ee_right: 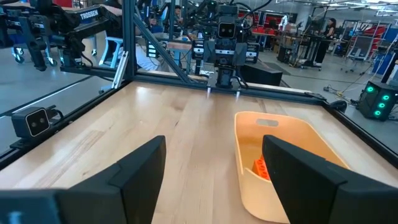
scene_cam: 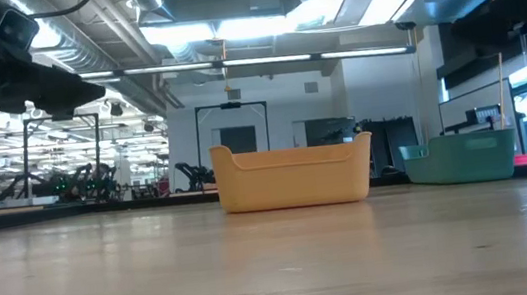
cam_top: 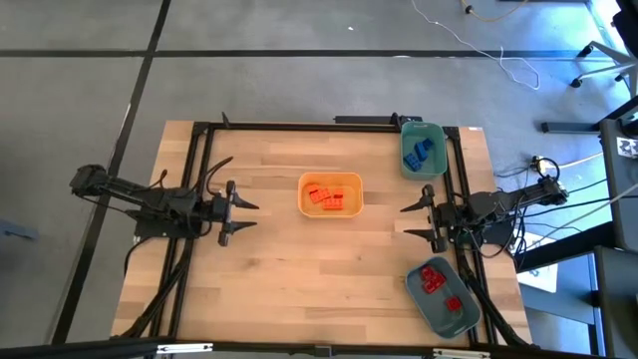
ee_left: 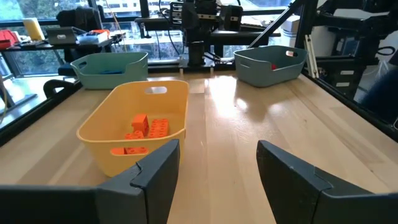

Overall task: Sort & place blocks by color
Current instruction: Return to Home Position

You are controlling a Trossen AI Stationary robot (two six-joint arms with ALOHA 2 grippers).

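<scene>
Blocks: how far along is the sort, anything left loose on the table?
Sorting looks done: orange blocks sit in the yellow bin, blue blocks in the teal bin, red blocks in the gray bin. Nothing in hand: left pincer and right pincer are open, empty, at opposite table ends. No loose block shows.

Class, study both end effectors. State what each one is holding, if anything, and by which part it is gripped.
Nothing is held. The left end effector and the right end effector are both open and empty, each at its own side of the table.
</scene>
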